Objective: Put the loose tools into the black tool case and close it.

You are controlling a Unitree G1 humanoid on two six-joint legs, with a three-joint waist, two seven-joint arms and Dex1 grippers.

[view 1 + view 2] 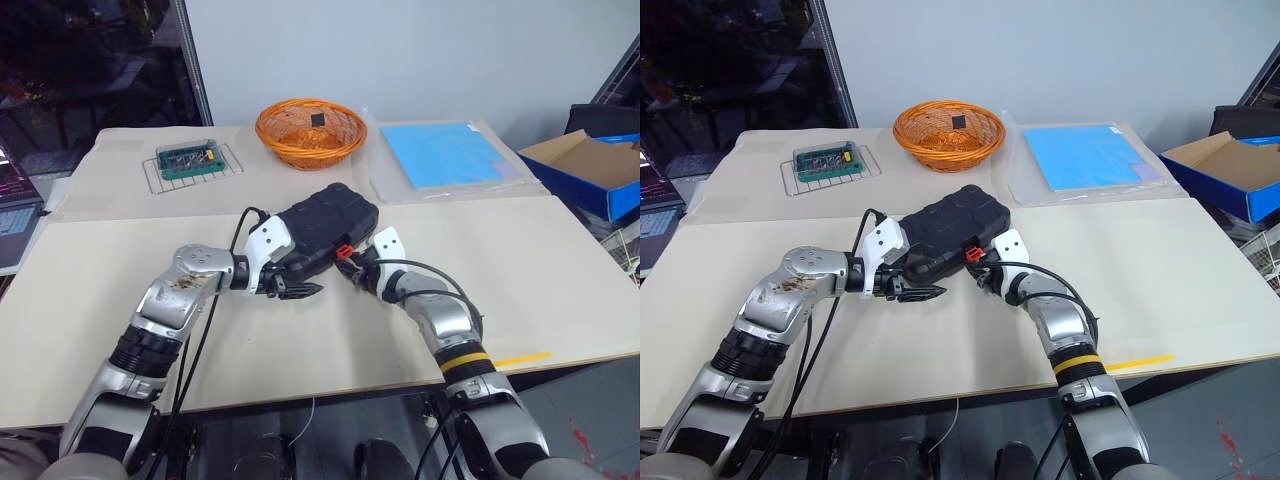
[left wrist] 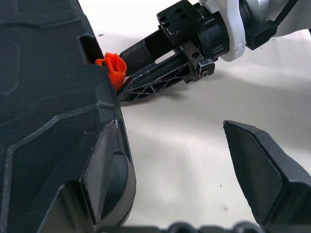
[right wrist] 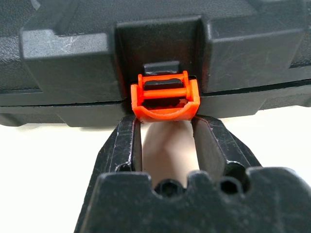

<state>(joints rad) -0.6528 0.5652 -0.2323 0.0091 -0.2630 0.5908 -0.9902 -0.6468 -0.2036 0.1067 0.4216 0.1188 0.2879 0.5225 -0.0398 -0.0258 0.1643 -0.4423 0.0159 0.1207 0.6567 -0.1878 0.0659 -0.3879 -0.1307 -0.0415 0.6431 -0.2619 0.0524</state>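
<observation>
Right gripper [image 3: 167, 133] at the small red-orange latch [image 3: 165, 99] of the shut black plastic hinged tool case [image 1: 325, 228], mid-table.

Latch straight ahead of the right fingertips, touching them; jaws part-closed, gripping nothing. Case long axis running diagonally across the table, the woven orange basket [image 1: 310, 130] beyond it at the far edge. Left gripper [image 1: 292, 290] spread, one finger against the case's near corner. Right wrist view showing the latch bar.
</observation>
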